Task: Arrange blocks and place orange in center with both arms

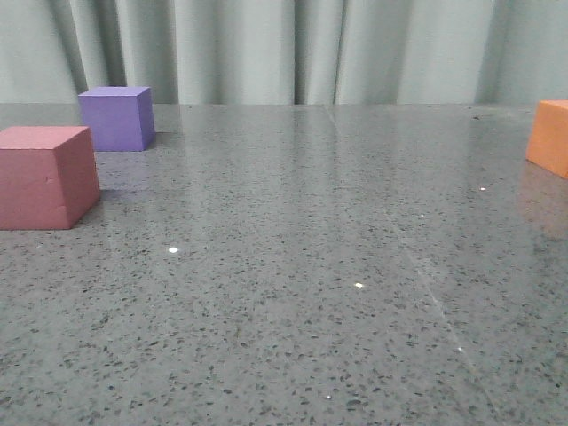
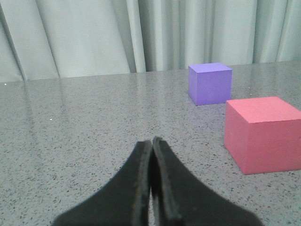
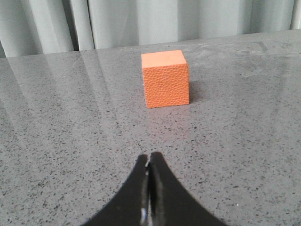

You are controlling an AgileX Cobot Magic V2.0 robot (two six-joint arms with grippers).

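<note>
In the front view the red-pink cube (image 1: pixel 46 176) sits at the left edge, the purple cube (image 1: pixel 116 117) behind it, and the orange cube (image 1: pixel 550 136) at the far right edge, partly cut off. No gripper shows in the front view. In the left wrist view my left gripper (image 2: pixel 152 140) is shut and empty, low over the table; the red-pink cube (image 2: pixel 261 133) and purple cube (image 2: pixel 209 83) lie ahead and to one side. In the right wrist view my right gripper (image 3: pixel 150 155) is shut and empty, with the pebbled orange cube (image 3: pixel 165 78) straight ahead, apart from it.
The grey speckled tabletop (image 1: pixel 293 266) stretches between the cubes. A pale pleated curtain (image 1: pixel 284 49) hangs behind the table's far edge.
</note>
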